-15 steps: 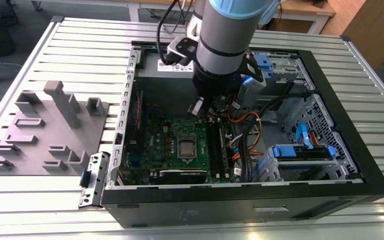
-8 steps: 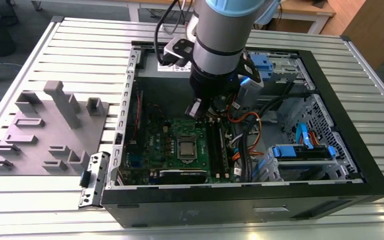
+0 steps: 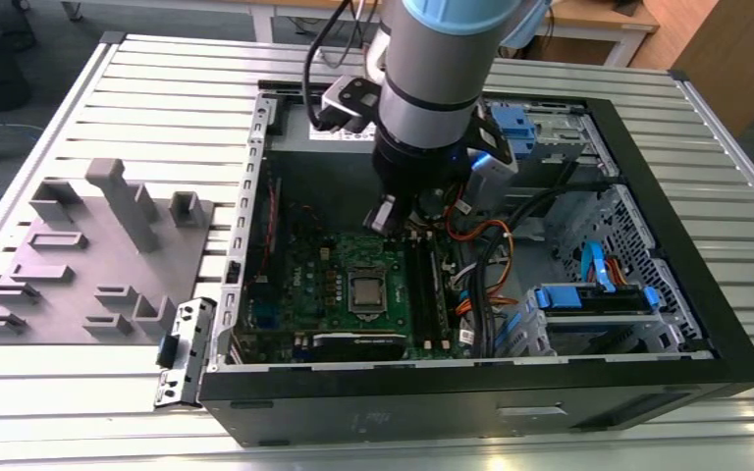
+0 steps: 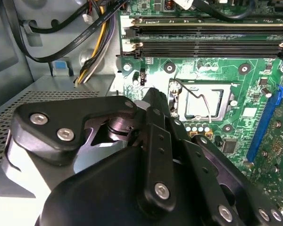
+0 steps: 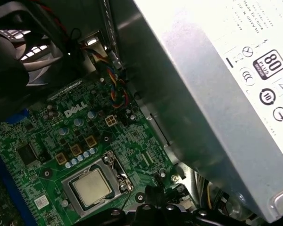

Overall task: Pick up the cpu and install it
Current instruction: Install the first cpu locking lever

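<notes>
The arm's gripper [image 3: 385,218] hung inside the open case [image 3: 691,255], above the green board [image 3: 331,285], with nothing seen in its grasp. In the second wrist view the black linkage ran forward to a narrow tip [image 4: 155,96], which suggested the fingers were pressed together, though the angle was poor and the tips could not be made out for certain.

The cpu [image 5: 91,187] lay flat in its socket [image 5: 114,162] in the first wrist view, its silver-grey top facing up and the frame's wire lever beside it. The exterior view showed the same chip [image 3: 366,290] near the middle of the board, just below the gripper; the second wrist view had it [image 4: 201,102] just beyond the tip. It appeared seated in place, not held.

A grey tray [image 3: 82,260] of recesses stood on the slatted table [image 3: 154,98], well apart at the exterior view's left.

The chip looked light, stiff and smooth-topped, likely slippery on its metal face and fragile underneath. Its thin opposite edges seemed the safest place to take hold, level and without pressing the top.
</notes>
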